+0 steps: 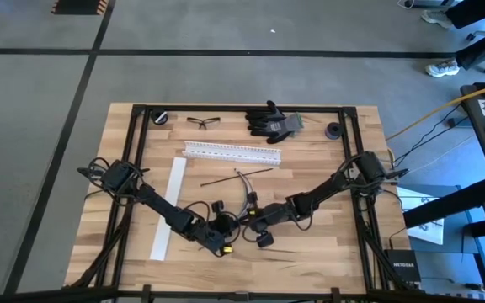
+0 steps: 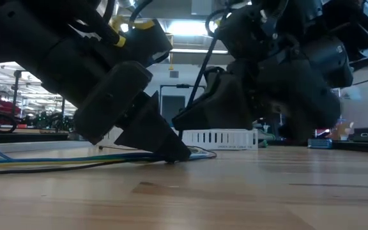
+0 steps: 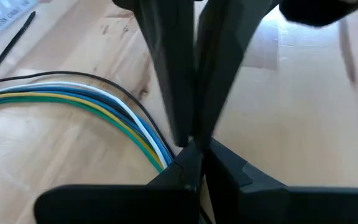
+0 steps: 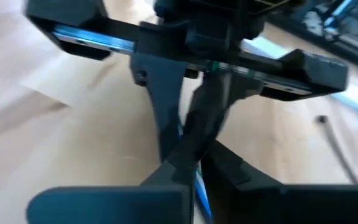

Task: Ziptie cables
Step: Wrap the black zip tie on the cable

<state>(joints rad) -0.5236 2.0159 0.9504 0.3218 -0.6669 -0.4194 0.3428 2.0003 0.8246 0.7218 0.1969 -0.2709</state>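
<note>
The cables [image 3: 92,102] are clamped by the left gripper [image 3: 194,146] on the desk [image 3: 303,124]. The right gripper [image 4: 188,158], directly opposite, is closed on the black zip tie, above the cables.

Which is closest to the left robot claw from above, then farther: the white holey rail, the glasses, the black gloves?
From the left gripper:
1. White slotted rail, mid-table.
2. Safety glasses, far edge, left of the gloves.
3. Black gloves, far edge, right of the glasses.

left gripper [image 1: 226,238]: jaws shut, low | right gripper [image 1: 248,220]: jaws shut, tips meeting
</note>
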